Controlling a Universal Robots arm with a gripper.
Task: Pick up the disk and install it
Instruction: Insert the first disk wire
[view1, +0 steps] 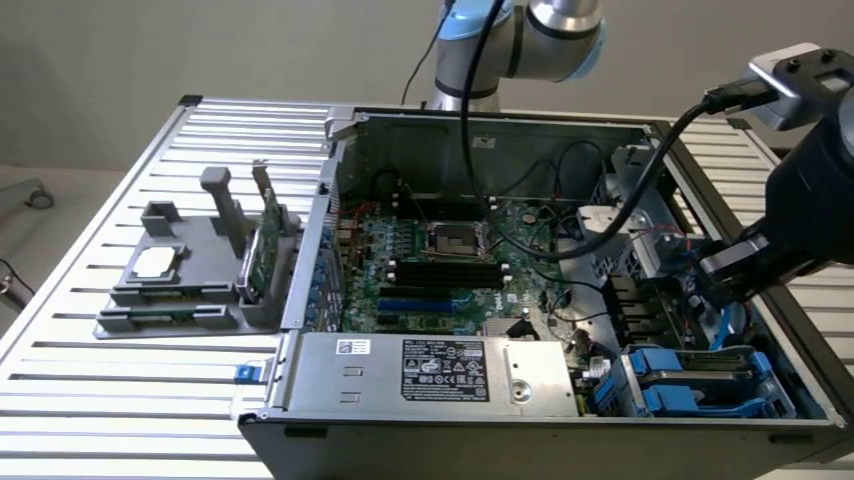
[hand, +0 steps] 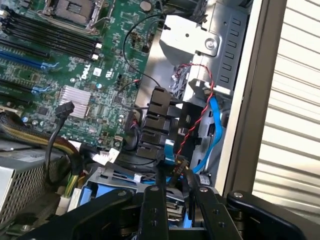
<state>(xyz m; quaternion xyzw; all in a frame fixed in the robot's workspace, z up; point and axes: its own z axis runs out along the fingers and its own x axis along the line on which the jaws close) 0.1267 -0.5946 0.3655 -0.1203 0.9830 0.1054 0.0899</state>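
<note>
Gripper (view1: 730, 273) (hand: 176, 201) inside PC case (view1: 467, 128), right side, by blue cable (hand: 213, 125); open/shut: part open. Disk (view1: 701, 378) w/ blue rails sits in near-right bay, just below gripper.

Bright, even light in exterior view; soft shadow inside computer case (view1: 467, 135). In wrist view, hard glare off steel bracket (hand: 187, 37); bench (hand: 295, 100) slats near white, possibly overexposed.

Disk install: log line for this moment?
gripper: low over blue carriers | where: exterior view's right end of open case | held: cannot tell
</note>
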